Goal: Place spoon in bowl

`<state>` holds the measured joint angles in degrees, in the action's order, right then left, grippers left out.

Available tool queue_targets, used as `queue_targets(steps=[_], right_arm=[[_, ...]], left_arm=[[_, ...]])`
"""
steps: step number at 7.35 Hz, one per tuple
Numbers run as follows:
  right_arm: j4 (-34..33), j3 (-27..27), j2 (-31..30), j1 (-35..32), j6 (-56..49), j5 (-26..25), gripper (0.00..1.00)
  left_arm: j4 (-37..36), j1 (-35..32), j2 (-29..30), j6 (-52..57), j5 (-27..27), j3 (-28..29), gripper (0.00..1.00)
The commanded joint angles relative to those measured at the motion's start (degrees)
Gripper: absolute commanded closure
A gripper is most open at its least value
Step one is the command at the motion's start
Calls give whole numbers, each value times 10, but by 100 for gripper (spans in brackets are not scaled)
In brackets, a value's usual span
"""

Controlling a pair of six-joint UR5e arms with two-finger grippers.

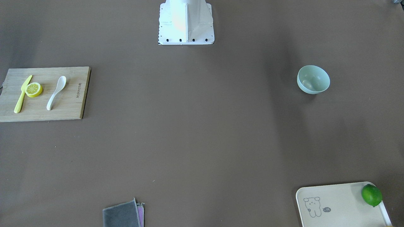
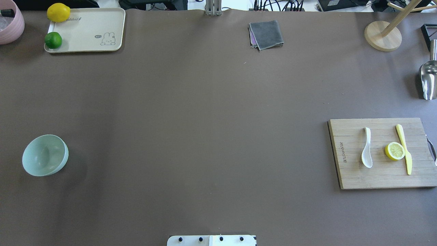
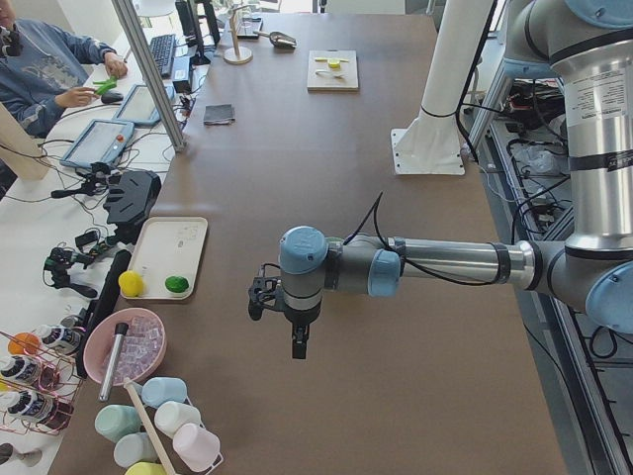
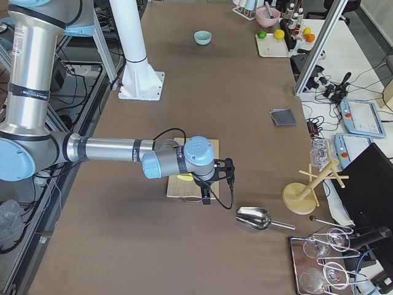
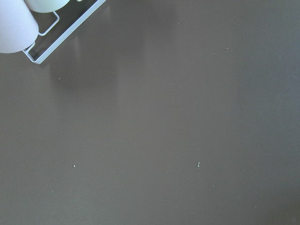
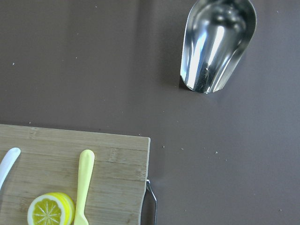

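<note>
The white spoon (image 2: 367, 152) lies on a wooden cutting board (image 2: 351, 177) on the robot's right; it also shows in the front view (image 1: 56, 92), and its handle tip shows in the right wrist view (image 6: 9, 161). The empty mint-green bowl (image 2: 45, 155) stands on the robot's left, far from the spoon, and also shows in the front view (image 1: 313, 79). My left gripper (image 3: 297, 341) hangs above the table, seen only from the side. My right gripper (image 4: 206, 198) hangs over the board's outer end. I cannot tell whether either is open or shut.
A lemon slice (image 2: 395, 151) and a yellow knife (image 2: 404, 148) lie beside the spoon. A metal scoop (image 2: 428, 80) and a wooden stand (image 2: 382, 36) are at the far right. A tray (image 2: 92, 24) with a lime and a lemon and a grey cloth (image 2: 266, 34) sit far.
</note>
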<state>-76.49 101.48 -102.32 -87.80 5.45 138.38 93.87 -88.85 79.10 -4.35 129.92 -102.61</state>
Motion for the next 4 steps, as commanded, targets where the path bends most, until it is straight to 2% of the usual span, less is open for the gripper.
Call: queue_targets(steps=[1,4], right_arm=[[0,0,-4,0,0,0,0],[0,0,-3,0,0,-1,0]], left_arm=[[0,-1,0,-1,3,-8,2],[1,-2,-8,-4,2,-19,2]])
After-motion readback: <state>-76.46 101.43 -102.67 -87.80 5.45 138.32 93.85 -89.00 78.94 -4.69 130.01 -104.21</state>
